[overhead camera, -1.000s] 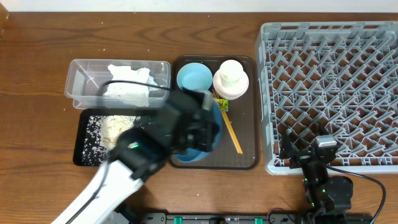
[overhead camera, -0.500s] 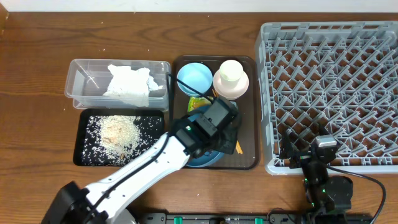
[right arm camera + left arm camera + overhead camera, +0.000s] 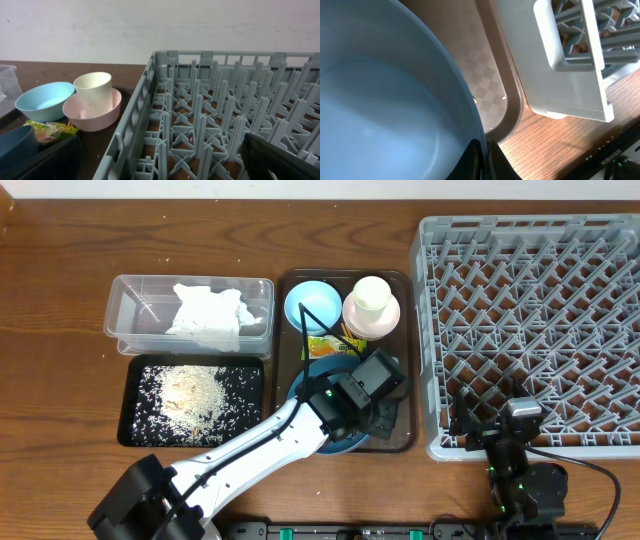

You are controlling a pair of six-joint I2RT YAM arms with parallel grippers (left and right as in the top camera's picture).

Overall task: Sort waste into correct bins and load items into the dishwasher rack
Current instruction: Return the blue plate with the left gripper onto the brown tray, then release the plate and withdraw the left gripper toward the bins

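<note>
My left gripper (image 3: 378,408) is shut on the right rim of the dark-blue plate (image 3: 318,408), over the brown serving tray (image 3: 405,395). In the left wrist view, the plate (image 3: 385,100) fills the left side and its edge is pinched between my fingertips (image 3: 475,162). The light-blue bowl (image 3: 312,305), the cream cup (image 3: 371,293) standing in the pink bowl (image 3: 372,323) and the snack wrapper (image 3: 322,346) sit at the tray's far end. The napkin (image 3: 208,315) lies in the clear tub (image 3: 130,315). Rice (image 3: 190,392) lies in the black tray (image 3: 135,425). My right gripper (image 3: 497,430) stands open at the rack's (image 3: 530,320) front edge. Chopsticks are hidden.
The rack (image 3: 200,115) fills the right side of the table, its near corner (image 3: 570,60) close to the serving tray's rim (image 3: 512,107). Bare wooden table lies behind the tub and left of the bins. A few rice grains are scattered near the tub.
My left arm has come down with the plate over the serving tray. The right arm has not moved.
</note>
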